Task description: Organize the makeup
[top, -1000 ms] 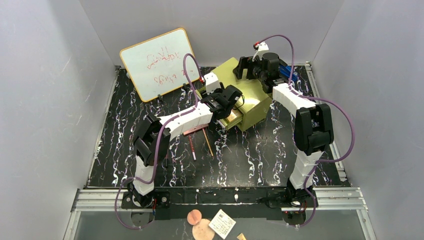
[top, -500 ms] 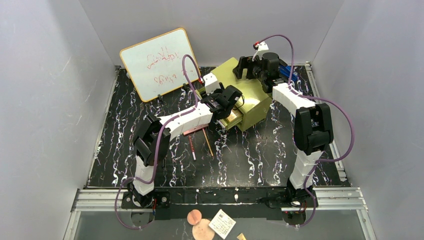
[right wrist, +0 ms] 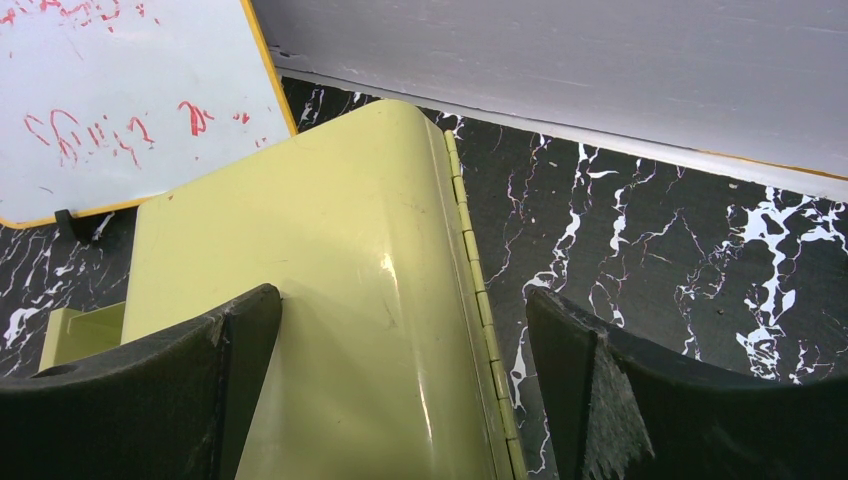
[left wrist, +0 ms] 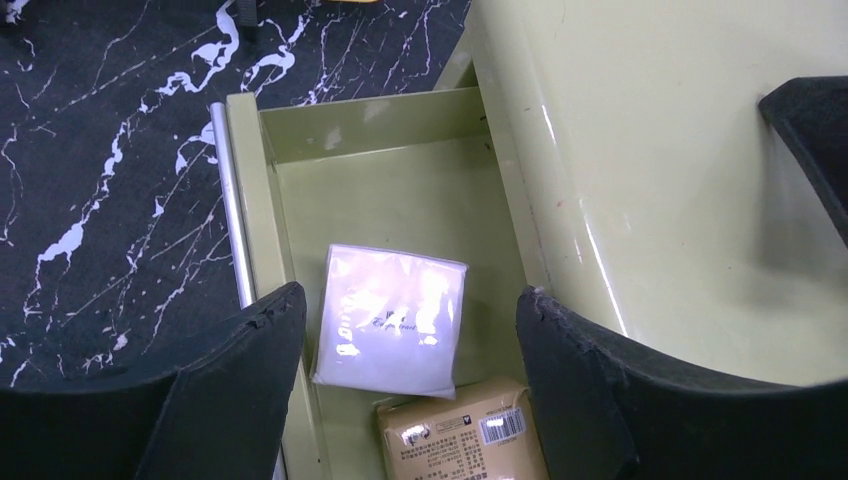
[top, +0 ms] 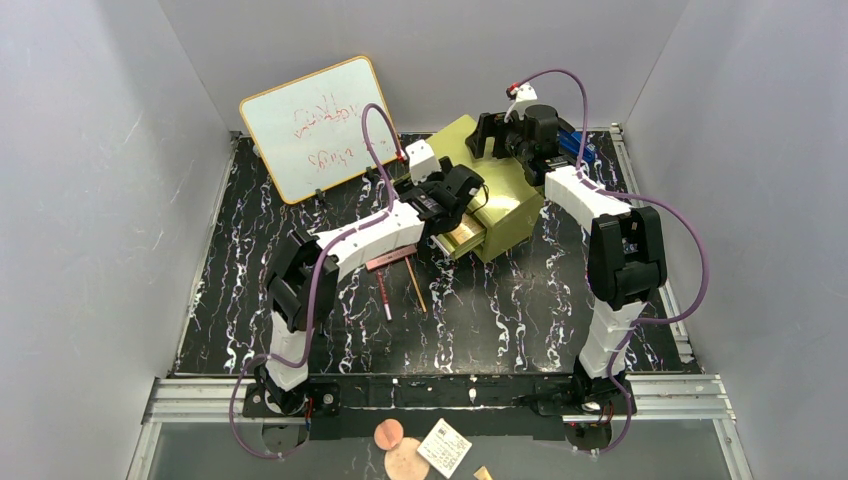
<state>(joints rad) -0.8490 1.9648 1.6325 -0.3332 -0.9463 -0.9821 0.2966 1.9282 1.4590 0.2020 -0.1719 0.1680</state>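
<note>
The left gripper (left wrist: 410, 298) gapes empty over the white box (left wrist: 392, 335) — likely light, stiff and slick, best pinched by its sides. The right gripper (right wrist: 400, 300) gapes too.

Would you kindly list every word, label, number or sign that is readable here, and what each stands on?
Nothing is clear enough to quote.
whiteboard: two lines of red handwriting, a scrawl I cannot make out.
white square box in the open drawer: faint script mark, too blurred.
tan box next to it: barcode and fine print, too small.
white card at the bottom of the top view: print too small.
</note>
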